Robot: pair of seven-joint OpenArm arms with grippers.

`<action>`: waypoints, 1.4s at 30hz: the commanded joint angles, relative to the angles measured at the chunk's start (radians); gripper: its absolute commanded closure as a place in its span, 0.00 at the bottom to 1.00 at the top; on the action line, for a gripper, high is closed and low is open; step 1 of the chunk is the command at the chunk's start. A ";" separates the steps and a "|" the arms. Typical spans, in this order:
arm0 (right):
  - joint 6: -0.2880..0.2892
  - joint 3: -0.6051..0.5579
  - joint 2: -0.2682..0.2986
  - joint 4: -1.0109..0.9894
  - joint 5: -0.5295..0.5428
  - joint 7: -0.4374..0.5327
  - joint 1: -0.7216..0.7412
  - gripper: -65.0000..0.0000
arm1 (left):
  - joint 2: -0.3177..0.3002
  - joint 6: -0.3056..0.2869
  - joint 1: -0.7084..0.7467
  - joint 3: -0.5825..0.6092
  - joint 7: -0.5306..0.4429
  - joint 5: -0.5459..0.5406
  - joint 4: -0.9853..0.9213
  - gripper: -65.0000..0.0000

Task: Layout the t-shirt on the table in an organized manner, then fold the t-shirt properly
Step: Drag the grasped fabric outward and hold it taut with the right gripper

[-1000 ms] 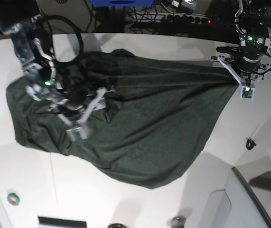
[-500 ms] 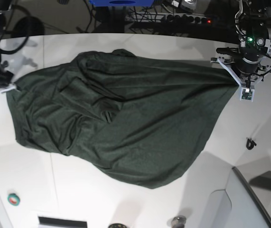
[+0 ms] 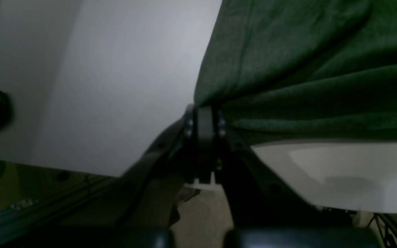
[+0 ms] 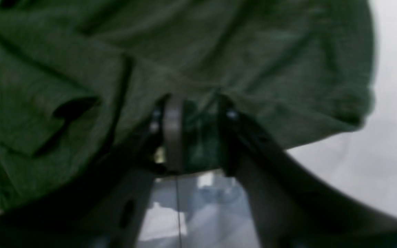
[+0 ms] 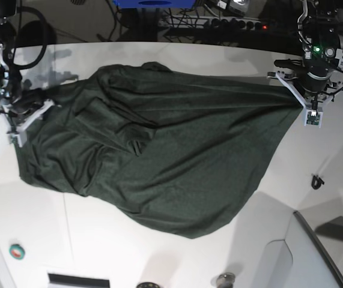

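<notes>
Now both hands at t-shirt corners.

The right wrist view is blurred: cloth of the t-shirt lies across the right end effector, and whether it is pinched cannot be told. In the base view, the t-shirt covers the worktop beneath it, and the worktop's near edge is cut off.
</notes>
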 commanded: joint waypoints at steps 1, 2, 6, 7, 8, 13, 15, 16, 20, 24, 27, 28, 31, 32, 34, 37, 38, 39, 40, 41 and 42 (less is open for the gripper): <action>0.008 0.000 0.025 0.018 -0.001 0.017 0.009 0.70 | -0.011 0.006 0.001 -0.007 -0.013 0.007 0.015 1.00; 0.008 -0.004 0.024 0.018 -0.001 0.017 0.011 0.69 | -0.011 0.006 0.001 -0.007 -0.013 0.007 0.015 1.00; 0.008 -0.009 0.024 -0.007 -0.001 0.017 0.031 0.69 | -0.013 0.006 0.002 -0.007 -0.013 0.007 0.015 1.00; 0.008 -0.009 0.024 -0.018 -0.001 0.017 0.039 0.69 | -0.013 0.006 0.002 -0.007 -0.013 0.007 0.015 1.00; 0.008 -0.011 0.024 -0.030 -0.001 0.017 0.049 0.69 | -0.013 0.006 0.002 -0.007 -0.013 0.007 0.015 1.00; 0.008 -0.012 0.024 -0.088 -0.003 0.018 0.080 0.68 | -0.013 0.006 0.002 -0.007 -0.013 0.007 0.015 1.00; 0.002 -0.012 0.027 -0.090 -0.003 0.018 0.082 0.68 | -0.013 0.006 0.004 -0.007 -0.013 0.007 0.015 1.00; 0.002 -0.012 0.036 -0.088 -0.003 0.018 0.082 0.68 | -0.013 0.006 0.004 -0.007 -0.013 0.007 0.015 1.00; 0.000 -0.012 0.044 -0.091 -0.003 0.018 0.083 0.68 | -0.013 0.006 0.004 -0.007 -0.013 0.007 0.015 1.00; 0.002 -0.012 0.048 -0.153 -0.003 0.018 0.108 0.68 | -0.013 0.006 0.004 -0.007 -0.013 0.007 0.015 1.00; 0.006 -0.012 0.048 -0.206 -0.003 0.018 0.123 0.69 | -0.013 0.006 0.004 -0.007 -0.013 0.007 0.014 1.00; 0.008 -0.012 0.048 -0.217 -0.003 0.018 0.126 0.69 | -0.013 0.006 0.004 -0.007 -0.013 0.007 0.014 1.00; 0.008 -0.012 0.045 -0.209 -0.003 0.018 0.121 0.82 | -0.013 0.006 0.004 -0.007 -0.013 0.007 0.014 1.00; 0.008 -0.011 0.044 -0.197 -0.003 0.018 0.120 0.91 | -0.013 0.006 0.004 -0.007 -0.013 0.007 0.014 1.00; 0.008 -0.003 0.044 -0.157 -0.001 0.018 0.097 1.00 | -0.013 0.006 0.004 -0.007 -0.013 0.007 0.014 1.00; 0.005 0.023 0.042 -0.057 -0.001 0.013 0.049 0.99 | -0.013 0.006 0.004 -0.007 -0.013 0.007 0.014 1.00; 0.003 0.049 0.039 -0.019 -0.001 0.012 0.023 0.99 | -0.013 0.006 0.004 -0.007 -0.013 0.007 0.015 1.00; 0.003 0.069 0.038 0.010 -0.001 0.012 0.000 0.99 | -0.013 0.006 0.004 -0.007 -0.013 0.007 0.015 1.00; 0.002 0.086 0.036 0.038 -0.001 0.012 -0.020 0.99 | -0.013 0.006 0.004 -0.007 -0.013 0.007 0.015 1.00; 0.002 0.100 0.031 0.053 -0.001 0.012 -0.035 0.99 | -0.013 0.006 0.004 -0.007 -0.013 0.007 0.015 1.00; 0.002 0.114 0.030 0.059 -0.001 0.012 -0.047 0.99 | -0.013 0.006 0.005 -0.007 -0.013 0.007 0.015 1.00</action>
